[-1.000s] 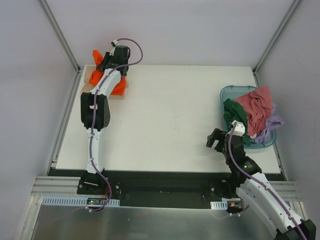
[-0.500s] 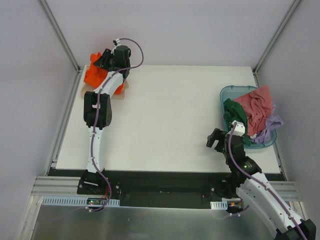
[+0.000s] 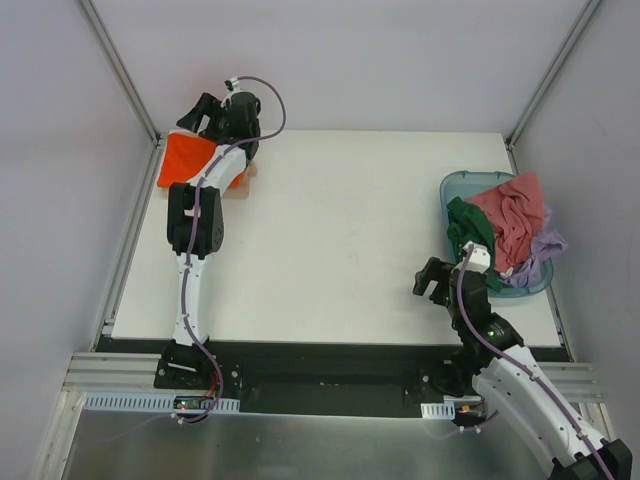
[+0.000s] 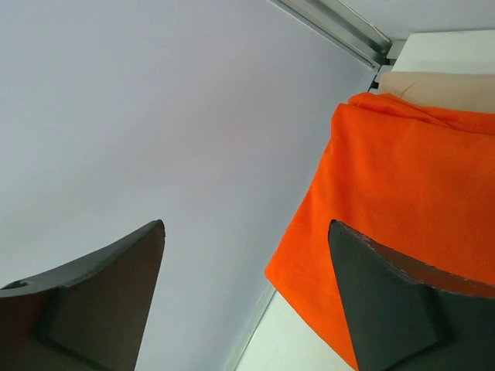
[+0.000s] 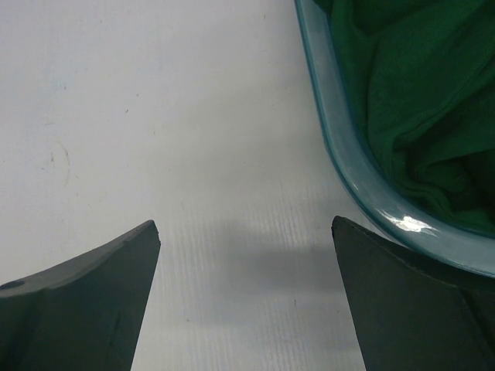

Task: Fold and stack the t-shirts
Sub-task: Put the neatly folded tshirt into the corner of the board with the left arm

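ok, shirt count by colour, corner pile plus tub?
orange shirt: 1
tan-beige shirt, under the orange one: 1
pink garment, in the teal tub: 1
dark green garment, same tub: 1
lilac garment, same tub: 1
Total: 5

No legible text or markings

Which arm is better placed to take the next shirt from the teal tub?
Right: its open fingers hover beside the tub, near the green shirt; the left arm is by the orange shirt.
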Motion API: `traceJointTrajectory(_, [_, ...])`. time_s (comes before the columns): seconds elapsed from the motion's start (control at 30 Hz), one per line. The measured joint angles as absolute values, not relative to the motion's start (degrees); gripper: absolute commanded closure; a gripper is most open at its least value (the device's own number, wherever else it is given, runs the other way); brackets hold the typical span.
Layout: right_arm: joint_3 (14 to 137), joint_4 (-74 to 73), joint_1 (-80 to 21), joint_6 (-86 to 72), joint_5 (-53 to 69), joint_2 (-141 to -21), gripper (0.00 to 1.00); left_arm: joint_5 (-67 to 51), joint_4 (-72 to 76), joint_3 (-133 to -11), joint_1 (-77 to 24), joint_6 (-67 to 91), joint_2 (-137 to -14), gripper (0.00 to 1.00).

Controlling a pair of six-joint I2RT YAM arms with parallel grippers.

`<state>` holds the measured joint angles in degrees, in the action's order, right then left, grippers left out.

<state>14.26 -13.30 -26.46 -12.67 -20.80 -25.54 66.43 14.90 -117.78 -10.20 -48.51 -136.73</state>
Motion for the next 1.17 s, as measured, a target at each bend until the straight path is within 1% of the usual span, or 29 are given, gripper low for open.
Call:
traceJointTrajectory(0.03, [14.3, -13.4, -26.5, -12.7, -20.8, -25.6, 0.04, 66.4, 14.5, -117.5, -10.3, -47.8, -136.7, 0.06])
traceJointTrajectory(0.1, [14.3, -13.5, -26.5, -12.8, -20.8, -25.6, 0.04, 66.4, 13.5, -117.0, -10.7, -46.7, -136.6, 0.02])
traceJointTrajectory(0.2, [14.3, -13.6, -26.5, -12.8, -20.7, -25.6, 0.04, 65.9, 9.5, -116.4, -12.1, -43.5, -135.4, 0.01])
traceJointTrajectory(0.27, [14.3, -13.6, -26.5, -12.8, -20.5, -25.5, 0.04, 61.4, 0.9, -116.7, -13.9, -36.2, -132.9, 0.01])
traceJointTrajectory(0.33, [14.3, -13.7, -26.5, -12.8, -20.1, -25.3, 0.04, 51.5, -10.8, -118.4, -15.4, -27.5, -129.5, 0.01])
traceJointTrajectory(0.4, [14.3, -13.9, -26.5, -12.9, -19.5, -24.7, 0.04, 34.1, -20.5, -118.6, -16.3, -17.9, -123.8, 0.01])
traceJointTrajectory(0.47, [14.3, -14.0, -26.5, -12.9, -18.5, -23.7, 0.04, 16.1, -26.4, -117.0, -16.2, -9.7, -116.4, 0.01])
traceJointTrajectory(0.57, [14.3, -14.0, -26.5, -13.0, -17.0, -21.9, 0.04, -4.5, -29.0, -111.6, -14.7, -0.4, -104.7, 0.01])
traceJointTrajectory(0.6, [14.3, -14.1, -26.5, -13.1, -16.6, -21.3, 0.04, -9.9, -28.4, -108.0, -14.4, 2.7, -100.2, 0.01])
traceJointTrajectory(0.67, [14.5, -14.5, -26.5, -13.1, -16.0, -20.1, 0.04, -16.5, -24.9, -97.5, -14.4, 8.5, -90.8, 0.01])
traceJointTrajectory(0.77, [15.0, -15.8, -26.5, -13.3, -15.8, -18.8, 0.04, -18.3, -18.1, -76.7, -20.2, 14.4, -78.1, 0.01])
traceJointTrajectory(0.9, [15.3, -17.8, -26.5, -13.9, -16.3, -17.0, 0.04, -13.3, -13.2, -52.0, -32.9, 19.8, -67.2, 0.01])
traceJointTrajectory(0.97, [15.3, -18.2, -26.5, -14.2, -16.5, -16.3, 0.04, -11.5, -11.2, -40.4, -35.0, 22.8, -60.8, 0.01])
traceJointTrajectory(1.1, [15.2, -18.7, -26.5, -14.3, -16.6, -15.0, 0.04, -5.9, -10.3, -25.0, -34.4, 28.3, -45.8, 0.01])
traceJointTrajectory(1.17, [15.1, -18.6, -26.5, -14.3, -16.3, -14.1, 0.04, -4.3, -9.6, -21.8, -34.4, 30.0, -40.2, 0.01])
